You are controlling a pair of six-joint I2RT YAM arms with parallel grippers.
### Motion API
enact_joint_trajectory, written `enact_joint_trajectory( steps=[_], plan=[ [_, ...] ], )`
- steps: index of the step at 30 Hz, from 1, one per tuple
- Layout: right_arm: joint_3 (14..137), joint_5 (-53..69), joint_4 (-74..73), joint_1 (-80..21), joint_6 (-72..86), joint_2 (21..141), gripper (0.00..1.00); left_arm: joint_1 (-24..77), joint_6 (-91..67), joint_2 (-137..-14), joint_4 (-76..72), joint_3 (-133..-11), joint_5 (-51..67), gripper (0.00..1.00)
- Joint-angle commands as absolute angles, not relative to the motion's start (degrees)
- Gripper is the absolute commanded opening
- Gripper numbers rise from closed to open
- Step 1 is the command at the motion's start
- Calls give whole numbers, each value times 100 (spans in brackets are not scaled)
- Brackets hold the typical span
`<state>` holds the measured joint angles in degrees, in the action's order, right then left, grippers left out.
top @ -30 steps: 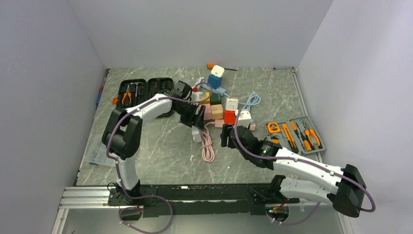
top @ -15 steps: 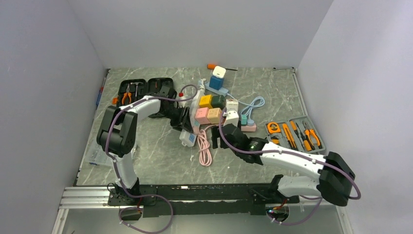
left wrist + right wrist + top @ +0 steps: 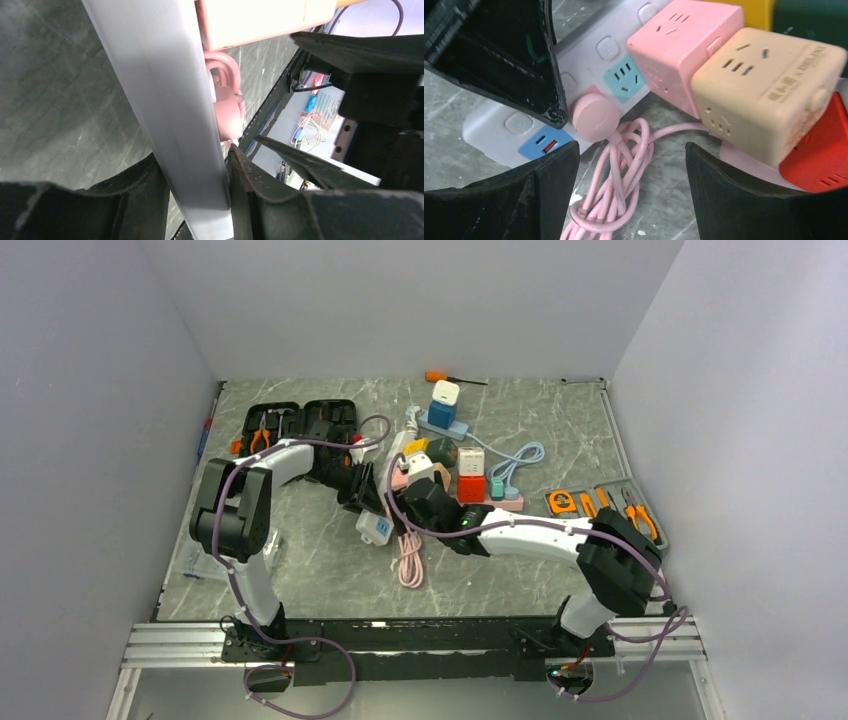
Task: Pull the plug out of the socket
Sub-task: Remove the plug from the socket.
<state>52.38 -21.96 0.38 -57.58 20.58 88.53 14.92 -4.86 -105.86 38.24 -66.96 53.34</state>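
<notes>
Grey marble table [image 3: 330,540], boxed in by pale walls [image 3: 100,390]. The pink plug [image 3: 594,117] shows plainly only in the right wrist view. From above it is hidden under the right claw [image 3: 418,488], and only its cable [image 3: 408,562] shows, bunched toward 6 o'clock. The left wrist view is mostly blocked by the white strip [image 3: 165,100], with the plug peeking out at its 3 o'clock side. The strip's far end is clear of cubes.

The left claw [image 3: 192,200] is clamped on the strip, 1 finger on each side. The right claw gapes wide, and the plug sits untouched at 11 o'clock of the gap.

At 2 o'clock of the plug, a pink cube [image 3: 684,47] and a beige cube [image 3: 769,85] touch, with a red cube [image 3: 819,150] beyond. From above, a black case [image 3: 290,425] lies at 10 o'clock and a grey case [image 3: 600,515] at 3 o'clock.

The plug sits in the strip between its blue end [image 3: 544,145] and a teal socket [image 3: 624,77], round back up, cable leaving toward 6 o'clock. In the right wrist view the strip runs from 7 to 1 o'clock.
</notes>
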Motion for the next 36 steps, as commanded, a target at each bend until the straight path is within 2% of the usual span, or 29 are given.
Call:
enact_joint_trajectory(
  steps=[1, 7, 11, 17, 26, 36],
  plan=[
    [5431, -2160, 460, -5890, 1794, 9059, 79, 1388, 418, -10130, 4618, -7333, 6682, 24],
    [5155, -2478, 859, -6089, 1489, 9130, 81, 1301, 342, -9950, 4734, -7471, 6759, 23],
    [4325, -2783, 2372, -6310, 541, 9167, 82, 1273, 180, -9949, 4772, -7526, 6729, 23],
    [4353, -3264, 2757, -6354, 230, 9467, 82, 1257, 42, -9862, 4729, -7517, 6779, 22],
    [4684, -4351, 3618, -6608, -408, 10227, 74, 1163, -178, -9936, 4871, -7626, 6869, 22],
    [4540, -4928, 3942, -6650, -345, 10093, 56, 1151, -221, -9952, 4901, -7646, 6867, 22]
  ],
)
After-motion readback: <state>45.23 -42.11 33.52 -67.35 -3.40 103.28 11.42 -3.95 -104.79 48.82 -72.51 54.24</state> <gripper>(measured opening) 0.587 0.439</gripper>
